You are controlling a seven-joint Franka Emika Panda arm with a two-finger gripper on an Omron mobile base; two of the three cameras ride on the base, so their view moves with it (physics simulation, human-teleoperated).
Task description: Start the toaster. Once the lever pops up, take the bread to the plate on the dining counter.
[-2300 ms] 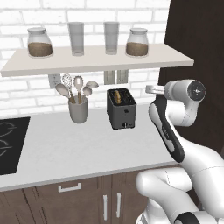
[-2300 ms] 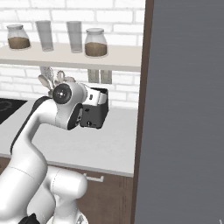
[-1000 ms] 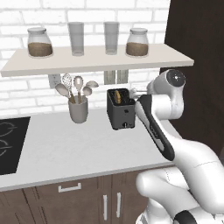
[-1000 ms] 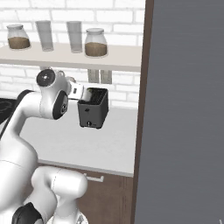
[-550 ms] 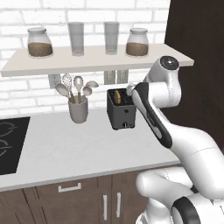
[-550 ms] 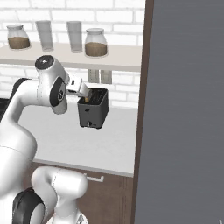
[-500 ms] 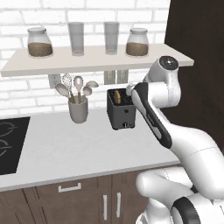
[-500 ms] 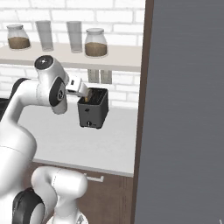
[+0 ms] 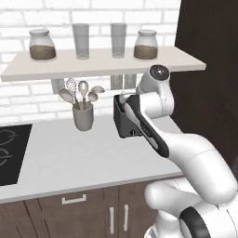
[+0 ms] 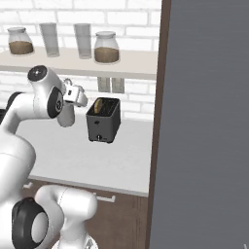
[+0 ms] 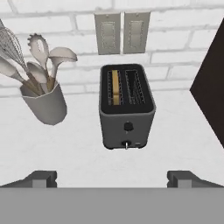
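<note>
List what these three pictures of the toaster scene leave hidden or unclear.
- Bread: hand view shows its top edge; the rest sits inside the toaster.
- Toaster's right side: left base view, covered by the arm.
- Gripper: hand view, just the tips show above the bottom band.
- Far right of the scene: right base view, blocked by a dark panel.

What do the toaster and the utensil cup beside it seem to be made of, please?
The toaster looks like dark grey metal with a satin finish: smooth flat sides with a soft sheen, though painted plastic is possible in a render. The utensil cup looks like matte grey ceramic or stoneware: a thick rim and an even, dull surface without reflections.
</note>
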